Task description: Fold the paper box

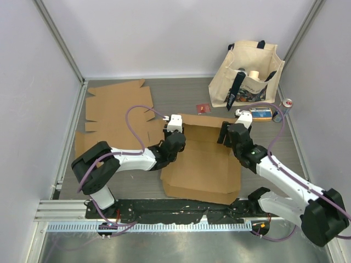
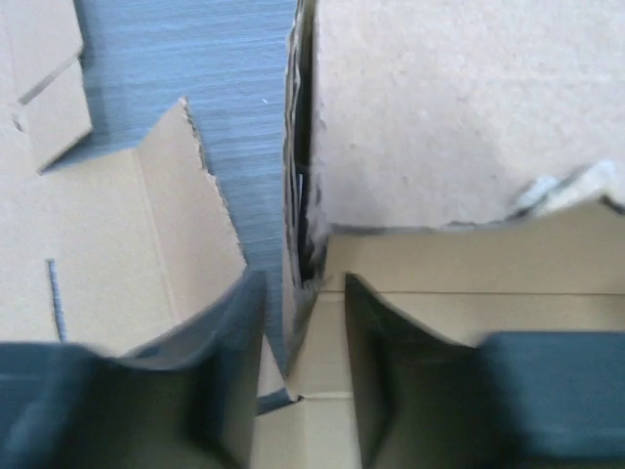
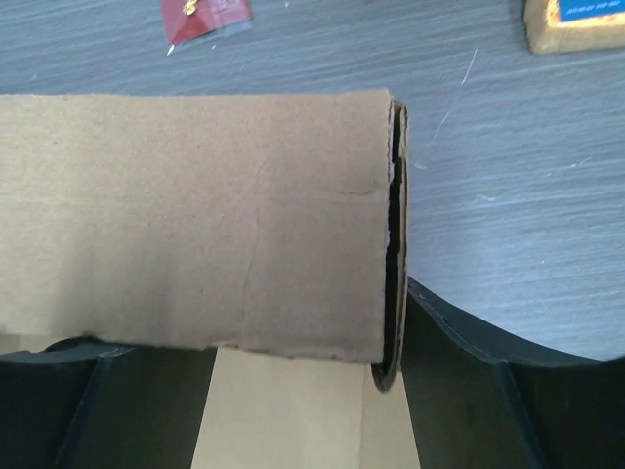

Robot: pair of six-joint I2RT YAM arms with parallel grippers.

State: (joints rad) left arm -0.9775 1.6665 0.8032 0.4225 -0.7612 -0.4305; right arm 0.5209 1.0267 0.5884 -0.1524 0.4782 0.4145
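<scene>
1. Nearest to me, my left gripper [image 2: 304, 285] is slightly parted. Its fingers [image 2: 234, 362] stand either side of the raised side wall [image 2: 298, 176] of the paper box [image 1: 200, 167], with a gap showing on both sides, so nothing is pinched.
2. My right gripper [image 1: 224, 134] is spread wide at the far right corner. The doubled-over back flap [image 3: 195, 215] lies across it, unclamped.
3. The box sits between my arms on the tabletop [image 1: 181, 93], its base flat and its far walls partly up.
4. I judge the board light and thin. It is stiff across each panel, hinges readily at the creases, and is likely to spring back when let go. Its faces look smooth and its cut edges ragged.
5. I would take hold across the thickness of a wall's top edge, near a corner crease.
6. Further left lies a spare flat blank [image 1: 112, 112].
</scene>
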